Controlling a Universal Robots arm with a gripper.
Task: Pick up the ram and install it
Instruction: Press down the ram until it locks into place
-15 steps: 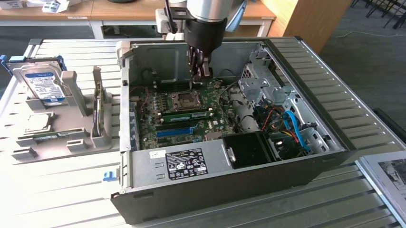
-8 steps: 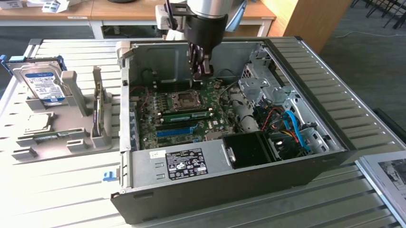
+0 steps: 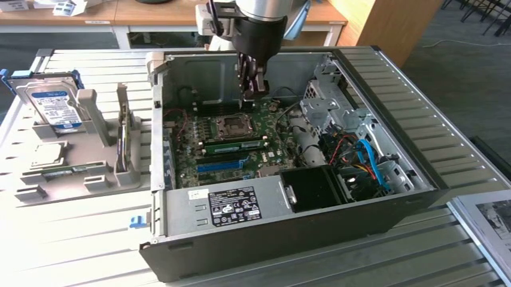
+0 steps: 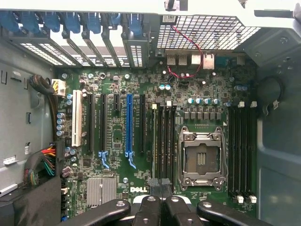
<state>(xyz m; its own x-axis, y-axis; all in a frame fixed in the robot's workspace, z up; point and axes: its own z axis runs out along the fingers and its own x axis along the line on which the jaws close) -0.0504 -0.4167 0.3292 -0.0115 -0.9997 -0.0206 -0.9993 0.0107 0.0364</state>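
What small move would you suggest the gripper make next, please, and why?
Probably a short, straight lift out of the case. The ram to install still appears to sit in the grey holder beside the case, and the gripper, shut on nothing, hangs well above the board.

Bare matt grey sheet metal forms the computer case [image 3: 200, 72]; the bench [image 3: 72, 239] is ribbed pale metal, the tool [image 4: 162, 207] glossy black plastic, motherboard [image 4: 141, 141] dull green.
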